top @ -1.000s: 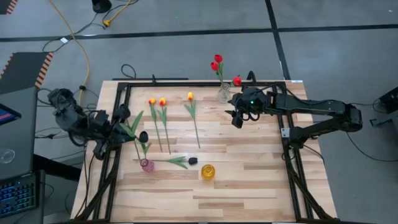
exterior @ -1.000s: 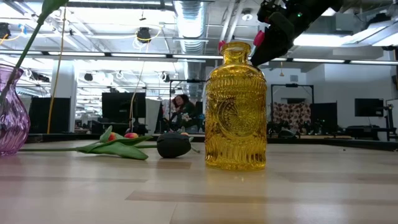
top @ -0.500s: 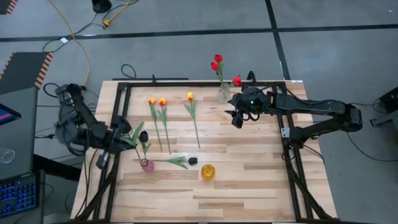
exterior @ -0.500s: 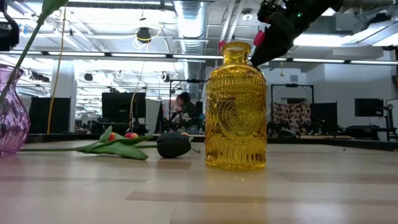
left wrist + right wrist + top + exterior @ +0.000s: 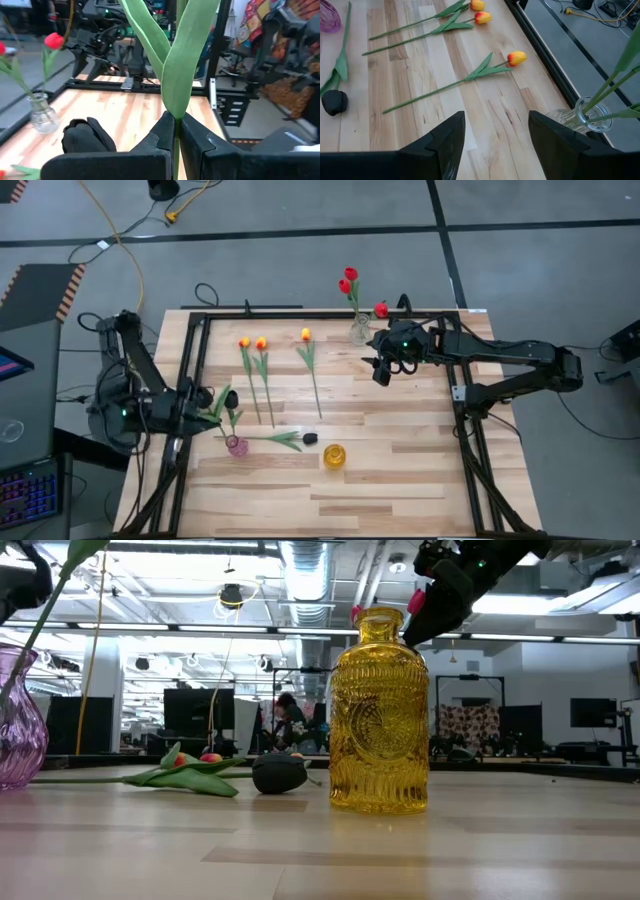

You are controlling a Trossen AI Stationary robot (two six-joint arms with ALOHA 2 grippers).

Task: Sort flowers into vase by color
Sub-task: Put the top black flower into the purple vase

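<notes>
The wooden table [image 5: 400,470] carries three vases: a clear glass vase [image 5: 359,331] at 12 o'clock holding red tulips [image 5: 349,278], a yellow vase [image 5: 334,456] toward 6 o'clock, empty as far as can be told, and a purple vase [image 5: 237,446] at about 8 o'clock. The left gripper [image 5: 205,402] sits at the table's 9 o'clock edge, just above the purple vase, jaws clamped on the stem of a black tulip [image 5: 231,398]; in the left wrist view the stem and leaves rise steeply from between the closed fingers [image 5: 162,132], with the dark head of another black tulip beside them. Judgement: the coming move turns on this relation, since the stem's long axis runs from the jaws down toward the purple vase mouth, which lies just toward 6 o'clock of the gripper; whether the stem foot is already inside cannot be told. A third black tulip [image 5: 309,439] lies flat, stem pointing toward 9 o'clock, between the purple and yellow vases, nearer the left arm. Three yellow-orange tulips [image 5: 261,343] lie mid-table, heads toward 12 o'clock, stems toward 6. The right gripper [image 5: 381,370] hovers near the clear vase, jaws apart, empty.
</notes>
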